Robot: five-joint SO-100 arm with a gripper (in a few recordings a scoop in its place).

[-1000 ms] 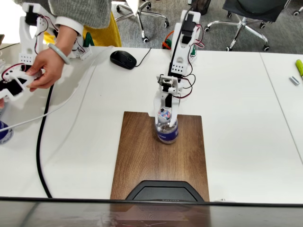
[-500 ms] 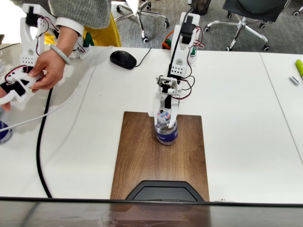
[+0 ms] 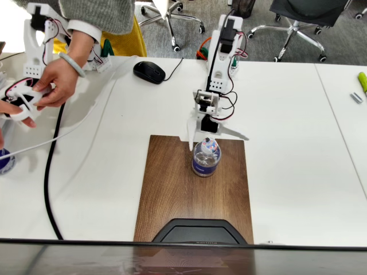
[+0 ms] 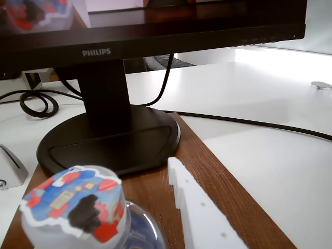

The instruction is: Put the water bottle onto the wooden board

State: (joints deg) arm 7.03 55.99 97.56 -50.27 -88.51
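The water bottle (image 3: 206, 158) stands upright on the far half of the wooden board (image 3: 172, 195), a dark brown board lying on the white table. My gripper (image 3: 216, 137) hangs just behind the bottle's cap, open, its white fingers spread to either side and nothing between them. In the wrist view the bottle's red and blue cap (image 4: 72, 205) sits low at the left, and one white finger (image 4: 199, 215) reaches over the board (image 4: 207, 161) to its right, clear of the bottle.
A black monitor base (image 3: 195, 231) rests on the board's near end; in the wrist view the monitor stand (image 4: 109, 140) is straight ahead. A black mouse (image 3: 149, 71) lies at the back. A black cable (image 3: 49, 172) runs down the left. A person's hand (image 3: 57, 83) is at far left.
The gripper has opened and let go of the bottle, its fingers swinging wide. The bottle now stands free on the board, slightly nearer the camera.
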